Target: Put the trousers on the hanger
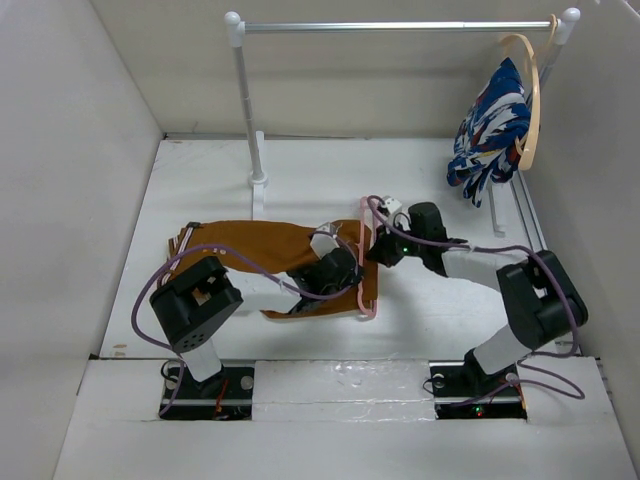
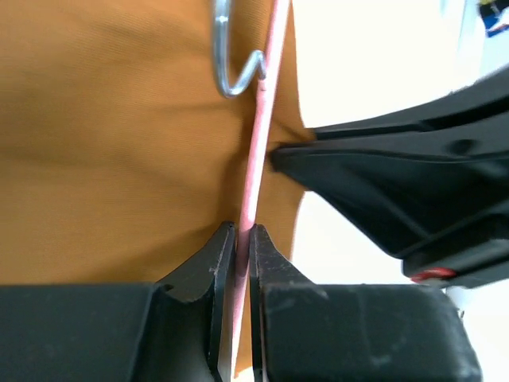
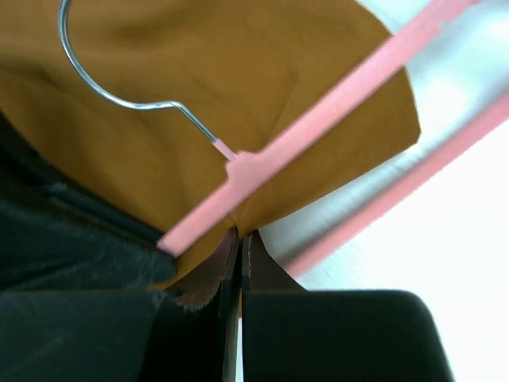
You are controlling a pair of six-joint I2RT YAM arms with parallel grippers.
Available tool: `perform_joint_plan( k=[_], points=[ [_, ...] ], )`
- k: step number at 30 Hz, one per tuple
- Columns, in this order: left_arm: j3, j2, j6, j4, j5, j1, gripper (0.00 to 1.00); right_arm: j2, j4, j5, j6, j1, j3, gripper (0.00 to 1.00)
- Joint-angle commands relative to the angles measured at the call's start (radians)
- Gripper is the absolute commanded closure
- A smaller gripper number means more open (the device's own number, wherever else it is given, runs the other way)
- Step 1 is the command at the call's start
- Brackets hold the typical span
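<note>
One pair of rust-brown cloth trousers (image 1: 262, 248) is lying flat on the white table (image 1: 450, 315), with one thin pink wire hanger (image 2: 260, 135) resting along the cloth's right-hand edge. Two grippers are meeting there: the left gripper (image 2: 242, 237) is clamping tight on the hanger's pink bar, while the right gripper (image 3: 238, 236), jaws pressed together, is pinching the trousers' edge just beside it. Behind them, one pale wooden hanger (image 1: 537, 110) is carrying one blue, white and red patterned garment (image 1: 490, 135) on the single metal rail (image 1: 400, 26).
</note>
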Motion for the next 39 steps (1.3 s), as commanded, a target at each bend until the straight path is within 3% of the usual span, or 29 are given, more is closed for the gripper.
perform_joint_plan(
  k=[1, 11, 22, 32, 34, 35, 36, 38, 39],
  points=[
    [-0.004, -0.02, 0.059, -0.146, -0.087, 0.038, 1.0, -0.121, -0.045, -0.053, 0.001, -0.082, 0.007, 1.0],
    [0.009, -0.06, 0.148, -0.299, -0.147, 0.074, 1.0, -0.241, -0.266, -0.096, -0.133, -0.352, 0.052, 1.0],
    [-0.058, -0.171, 0.243, -0.339, -0.138, 0.116, 1.0, -0.29, -0.319, -0.128, -0.194, -0.533, 0.016, 1.0],
    [-0.041, -0.227, 0.504, -0.373, -0.043, 0.07, 1.0, -0.085, -0.282, -0.152, -0.214, -0.5, 0.143, 1.0],
    [-0.041, -0.221, 0.524, -0.373, -0.03, 0.061, 1.0, -0.069, -0.294, -0.132, -0.223, -0.474, 0.162, 0.89],
    [-0.038, -0.219, 0.536, -0.373, -0.033, 0.061, 1.0, -0.069, -0.311, -0.124, -0.225, -0.46, 0.167, 0.62],
    [-0.033, -0.213, 0.533, -0.377, -0.044, 0.061, 1.0, -0.074, -0.334, -0.104, -0.23, -0.434, 0.167, 0.46],
    [0.0, -0.184, 0.5, -0.412, -0.064, 0.061, 1.0, -0.113, -0.406, -0.098, -0.248, -0.408, 0.142, 0.22],
    [0.008, -0.176, 0.491, -0.414, -0.064, 0.061, 1.0, -0.137, -0.432, -0.077, -0.253, -0.38, 0.121, 0.2]
  ],
)
